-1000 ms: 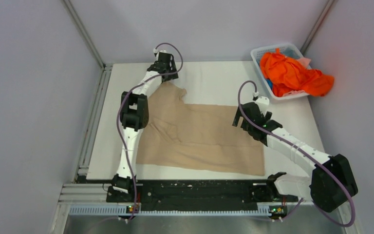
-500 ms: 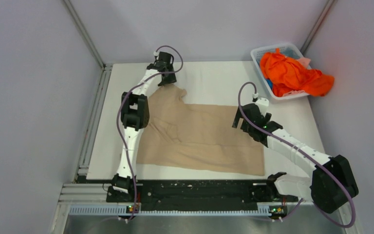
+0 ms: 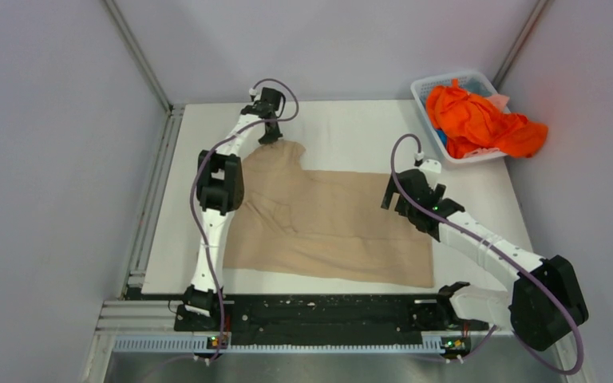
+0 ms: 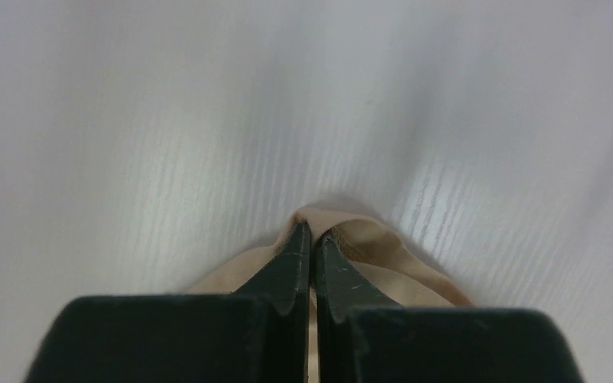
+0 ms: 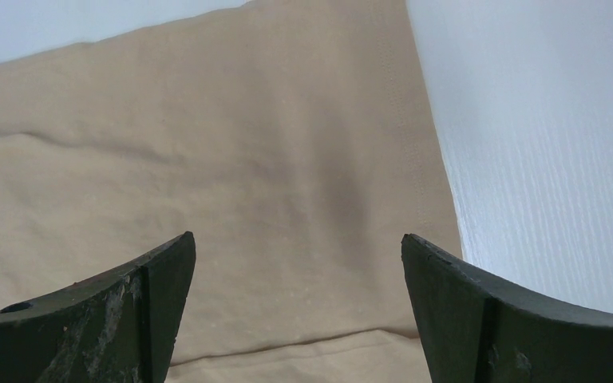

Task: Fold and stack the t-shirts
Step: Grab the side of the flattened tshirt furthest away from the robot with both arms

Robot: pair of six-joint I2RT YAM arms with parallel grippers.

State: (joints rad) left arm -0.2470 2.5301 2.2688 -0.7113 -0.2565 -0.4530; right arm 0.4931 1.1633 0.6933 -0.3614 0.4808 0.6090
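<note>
— Where do things lie?
— On the table (image 3: 351, 128) the beige shirt (image 3: 327, 227) is spread flat; the orange shirts (image 3: 479, 120) are heaped in the basket (image 3: 427, 84), far right.
— What changed?
— The left gripper (image 4: 311, 231), wide a second ago, has pinched the beige shirt's far sleeve. The right gripper (image 5: 297, 239) hangs over the hem, fingers apart. A fold can probably begin.

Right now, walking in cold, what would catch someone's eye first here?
The bright orange t-shirts heaped in the white basket at the far right corner of the table stand out most. Next, the beige t-shirt spread flat mid-table, the left gripper shut on its far corner and the right gripper open over its right edge.
</note>
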